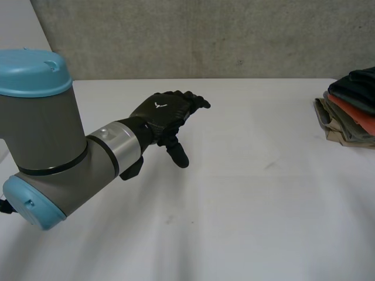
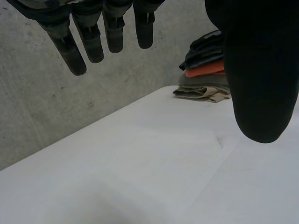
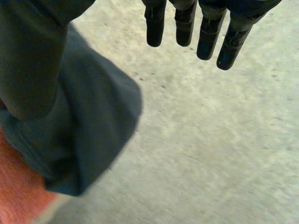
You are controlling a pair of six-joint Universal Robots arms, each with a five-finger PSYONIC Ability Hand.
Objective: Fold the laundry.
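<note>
Left hand (image 1: 167,117) fingers spread, empty, mid-worktop (image 1: 252,199). Clothes stack (image 1: 350,111) sits nearer right hand (image 3: 208,35), fingers straight, apart, by dark top garment (image 3: 93,130).

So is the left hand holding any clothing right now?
No, the left hand is empty, its fingers straight above the table, and the stack of clothes sits well apart from it at the table's edge.

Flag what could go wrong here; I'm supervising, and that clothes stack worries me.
The stack of clothes sits near the table edge; the open right robot hand, beside its dark top garment, could drag layers off. The open left robot hand hovers far from the stack, so it could not steady it.
</note>
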